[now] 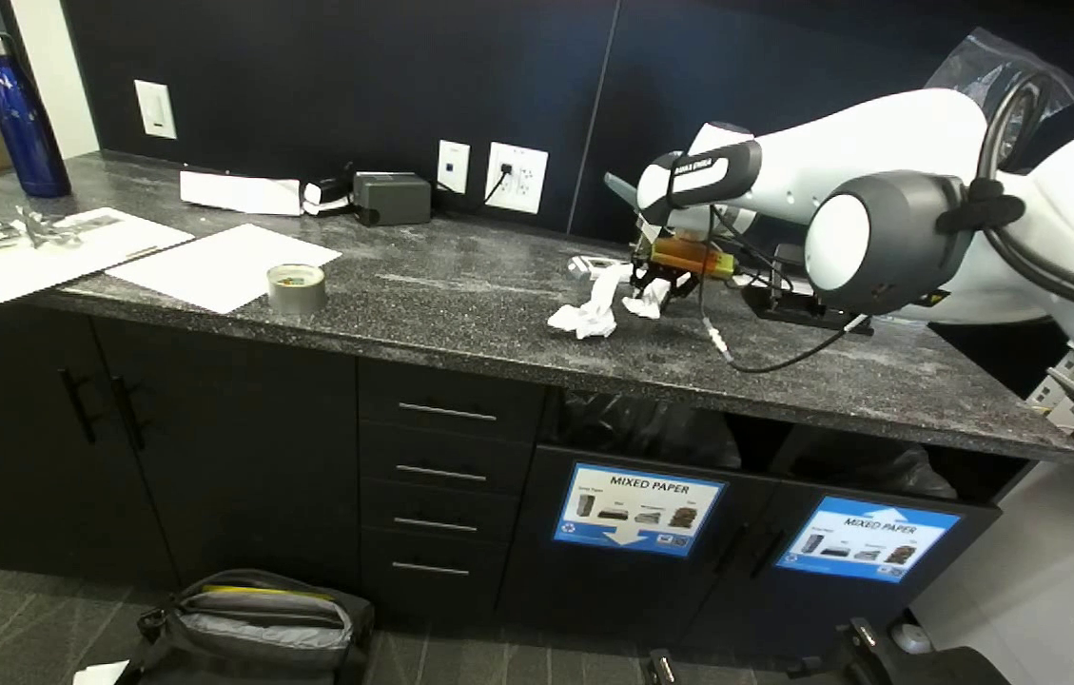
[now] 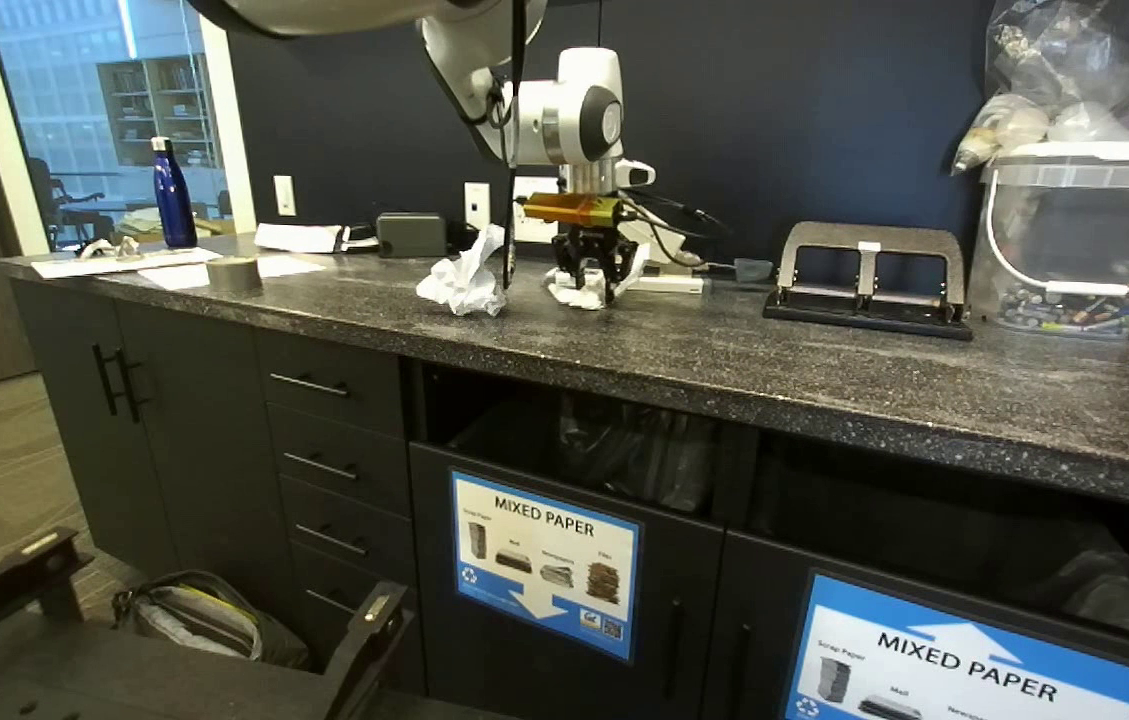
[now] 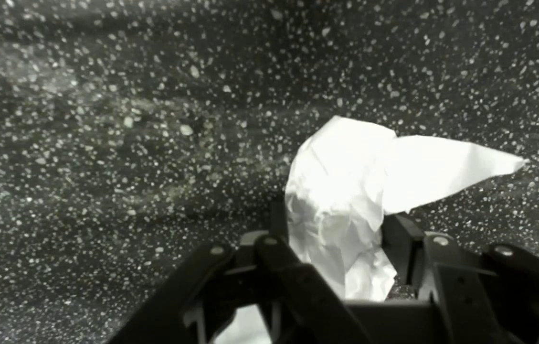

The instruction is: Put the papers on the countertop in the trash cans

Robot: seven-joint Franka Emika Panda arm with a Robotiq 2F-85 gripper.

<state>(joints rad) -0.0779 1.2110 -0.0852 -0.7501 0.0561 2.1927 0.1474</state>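
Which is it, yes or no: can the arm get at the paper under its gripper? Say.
Likely yes: in the wrist view the paper lies between the fingers of the gripper, and nothing seems to lie on it. Whether they grip it, I cannot tell.

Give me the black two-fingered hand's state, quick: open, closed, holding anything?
Black two-fingered hand: jaws apart with a crumpled white paper wad between them; whether they grip it or just straddle it cannot be told.
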